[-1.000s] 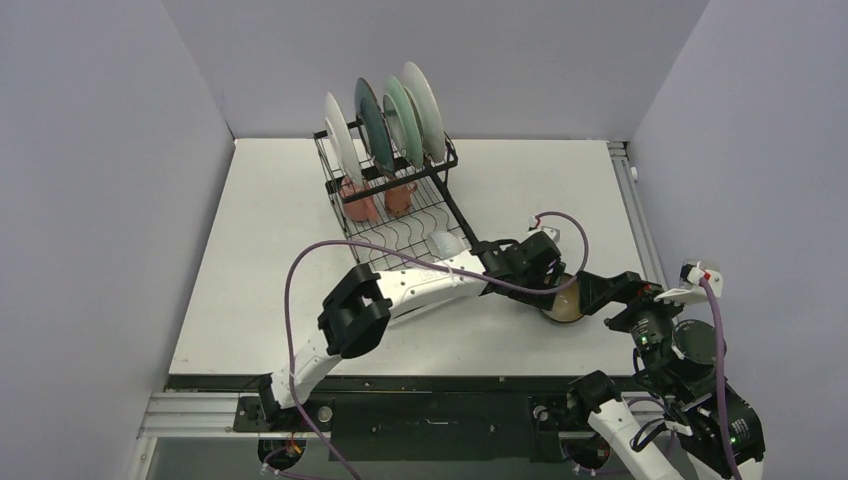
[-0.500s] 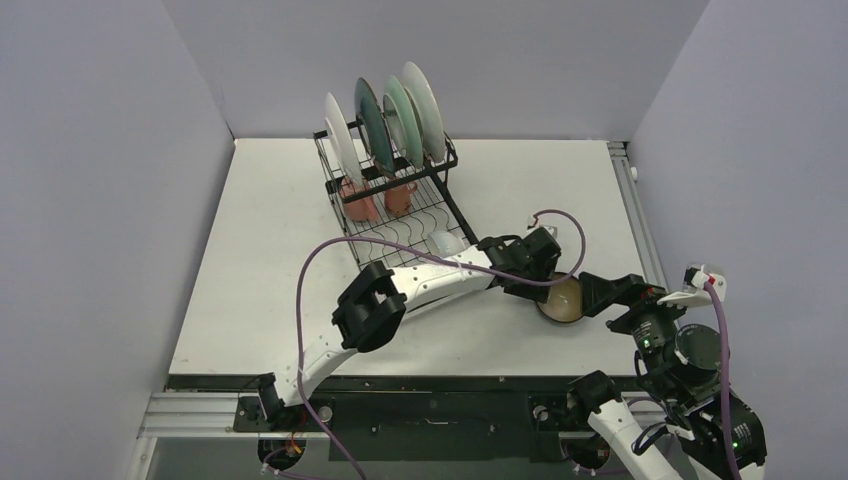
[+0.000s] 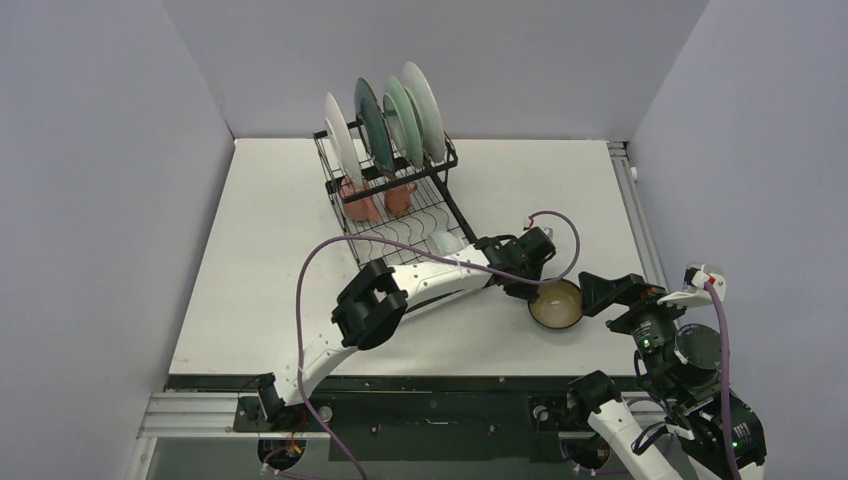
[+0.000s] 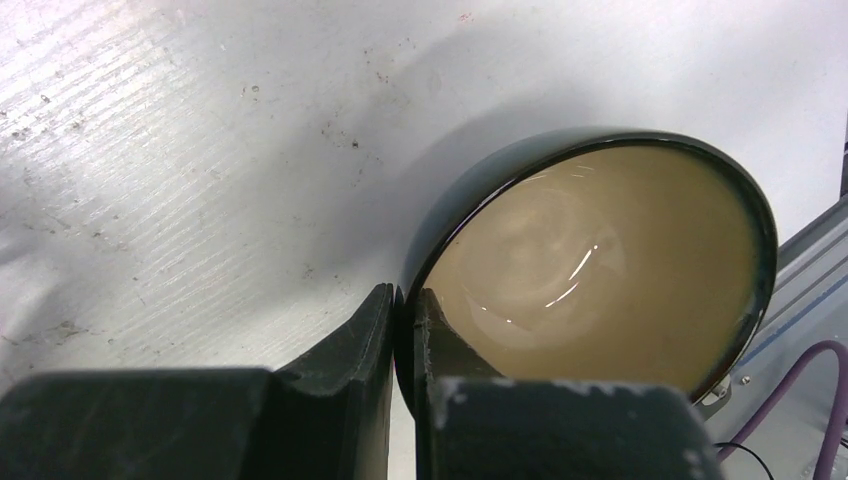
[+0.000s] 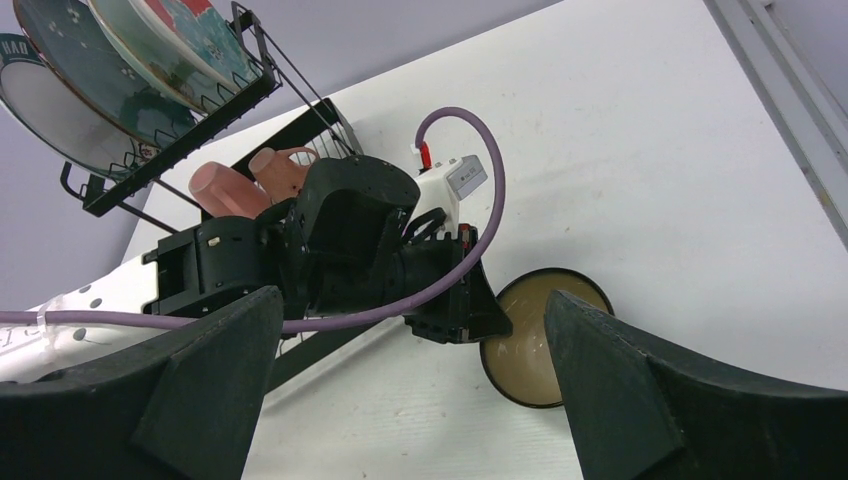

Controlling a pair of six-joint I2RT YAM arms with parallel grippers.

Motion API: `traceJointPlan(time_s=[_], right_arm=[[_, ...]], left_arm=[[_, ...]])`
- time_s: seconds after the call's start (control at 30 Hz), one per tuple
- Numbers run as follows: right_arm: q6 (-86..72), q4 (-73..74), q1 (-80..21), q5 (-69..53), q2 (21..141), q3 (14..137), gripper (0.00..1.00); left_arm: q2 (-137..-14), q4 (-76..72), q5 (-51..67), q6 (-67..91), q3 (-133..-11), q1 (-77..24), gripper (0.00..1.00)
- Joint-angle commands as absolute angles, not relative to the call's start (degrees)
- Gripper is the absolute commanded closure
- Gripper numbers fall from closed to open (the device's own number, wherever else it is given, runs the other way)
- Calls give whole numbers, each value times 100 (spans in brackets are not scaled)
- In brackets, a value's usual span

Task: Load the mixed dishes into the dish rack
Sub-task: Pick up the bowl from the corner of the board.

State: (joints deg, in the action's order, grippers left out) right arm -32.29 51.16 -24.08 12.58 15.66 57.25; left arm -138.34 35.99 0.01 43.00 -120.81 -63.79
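Observation:
The dark brown-gold bowl (image 3: 556, 305) (image 4: 600, 260) (image 5: 545, 335) sits at the table's near right. My left gripper (image 3: 533, 288) (image 4: 405, 300) is shut on the bowl's left rim, one finger inside and one outside. Just right of the bowl, my right gripper (image 3: 600, 292) (image 5: 412, 300) stands open and holds nothing. The black dish rack (image 3: 400, 215) (image 5: 180, 130) stands at the back centre. Several plates (image 3: 385, 120) (image 5: 90, 70) stand upright in its top slots. Two pink mugs (image 3: 380, 202) (image 5: 255, 180) lie on its lower tray. A white bowl (image 3: 447, 242) shows at the tray's near end, partly hidden by my left arm.
The left arm's purple cable (image 3: 330, 250) loops over the table in front of the rack. The table's right edge with its metal rail (image 3: 640, 220) runs close to the bowl. Grey walls close in the table on three sides.
My left gripper has shut on the bowl's rim. The bowl has shifted slightly left and shows its full opening. The right gripper has stayed open in place.

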Motion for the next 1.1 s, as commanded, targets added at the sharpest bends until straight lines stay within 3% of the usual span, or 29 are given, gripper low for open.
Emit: traceJointPlan(time_s=[0.0,1.07], right_arm=[[-3278,4980,-2443,1249,1661,5753,2],[-3059,5115,-2452,1752,2303,6522,0]], left_arm=[[-13556,3305,130,4236,-11833,-6308,100],[-10604,1831,580,3907,-9437,-6130,100]])
